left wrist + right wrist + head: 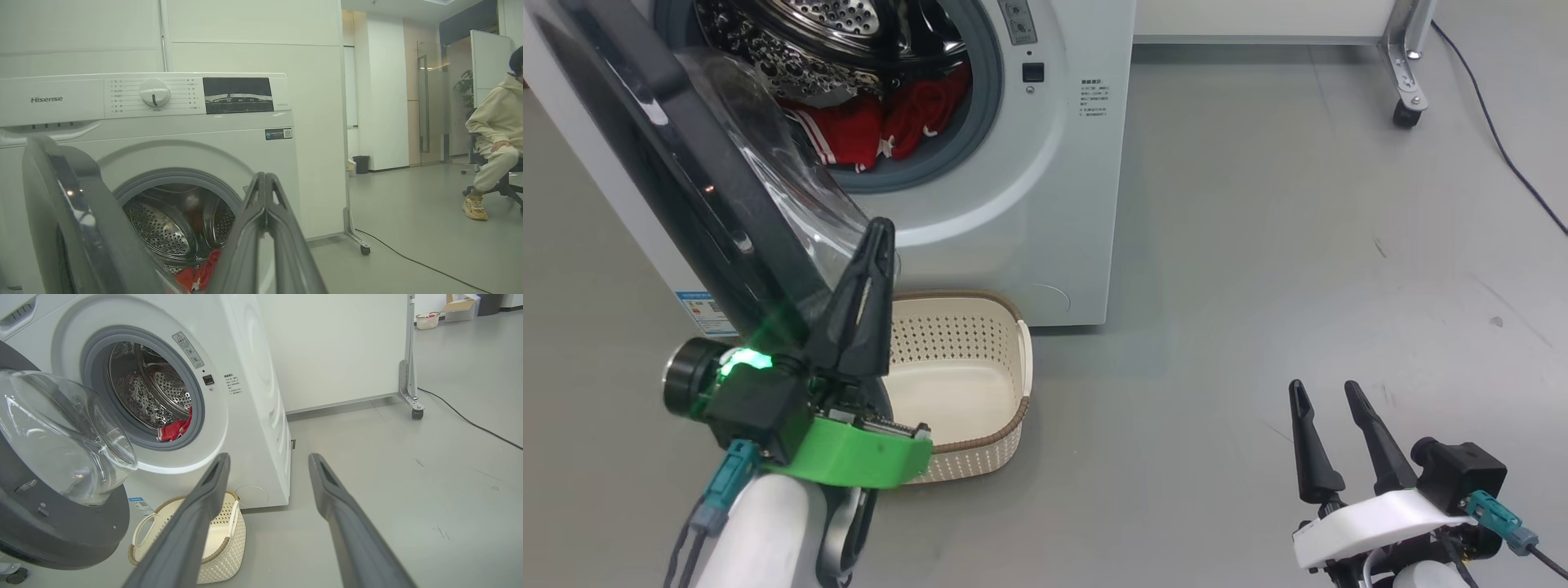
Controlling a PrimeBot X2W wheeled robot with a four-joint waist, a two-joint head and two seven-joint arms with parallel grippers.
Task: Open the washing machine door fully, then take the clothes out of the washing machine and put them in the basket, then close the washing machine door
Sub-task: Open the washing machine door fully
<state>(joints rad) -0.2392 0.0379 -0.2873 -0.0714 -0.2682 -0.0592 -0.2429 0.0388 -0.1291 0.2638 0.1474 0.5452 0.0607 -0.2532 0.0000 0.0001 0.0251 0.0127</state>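
The white washing machine (1054, 204) has its door (686, 180) swung out to the left, black rim and clear glass bowl (61, 437) facing the drum. Red clothes (882, 126) with white stripes lie at the bottom of the steel drum (163, 228), also seen as red clothes (175, 426). The cream basket (1013, 359) sits empty on the floor below the opening. My left gripper (880, 233) is shut and empty, its tips clear of the door, to the right of its edge above the basket. My right gripper (1327, 392) stands open low at the right, far from the machine.
A white partition on castors (1409, 110) stands behind the machine, with a black cable (1503, 155) trailing over the grey floor. A person in pale clothes sits on a chair (494, 155) far to the right. Open floor lies right of the machine.
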